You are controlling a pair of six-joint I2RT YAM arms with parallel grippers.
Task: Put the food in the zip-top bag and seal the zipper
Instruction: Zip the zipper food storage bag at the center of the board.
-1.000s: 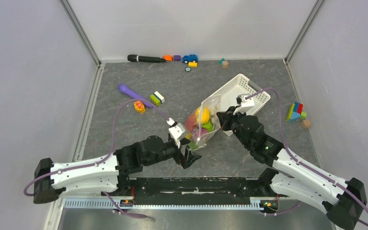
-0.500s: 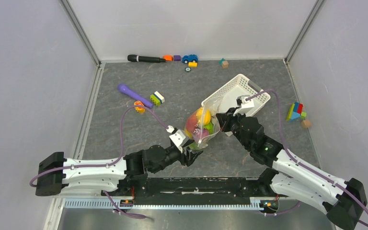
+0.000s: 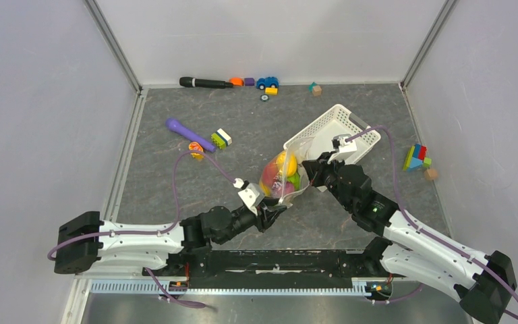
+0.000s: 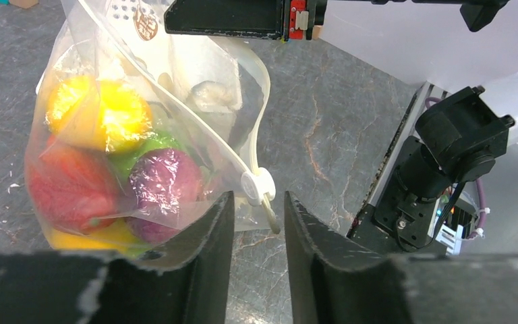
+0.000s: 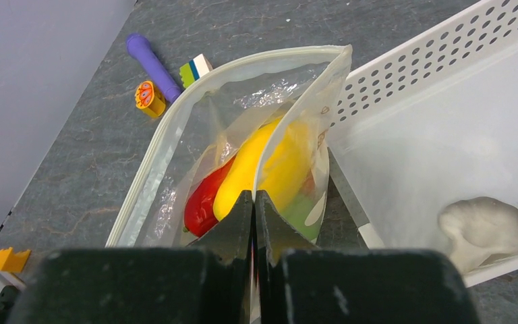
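Observation:
The zip-top bag (image 3: 283,177) hangs between both grippers, with the food inside: a yellow piece (image 4: 101,115), a purple onion (image 4: 165,185) and a red piece (image 4: 67,192). My right gripper (image 5: 253,194) is shut on the bag's top edge (image 5: 195,135), holding it up beside the basket. The zipper (image 5: 150,165) runs as a white strip along the gaping mouth. Its white slider (image 4: 256,185) sits at the near end. My left gripper (image 4: 257,196) is open, fingers narrowly apart on either side of the slider's tab, not touching it.
A white lattice basket (image 3: 337,125) stands upright behind the bag with a pale mushroom-like toy (image 5: 482,226) in it. A purple stick (image 3: 189,135), blocks (image 3: 221,138) and an orange toy (image 3: 195,150) lie to the left. More blocks (image 3: 417,158) are at the right.
My left gripper has moved in to the bag's near corner and its jaws have narrowed around the slider. The right gripper and the bag have stayed put.

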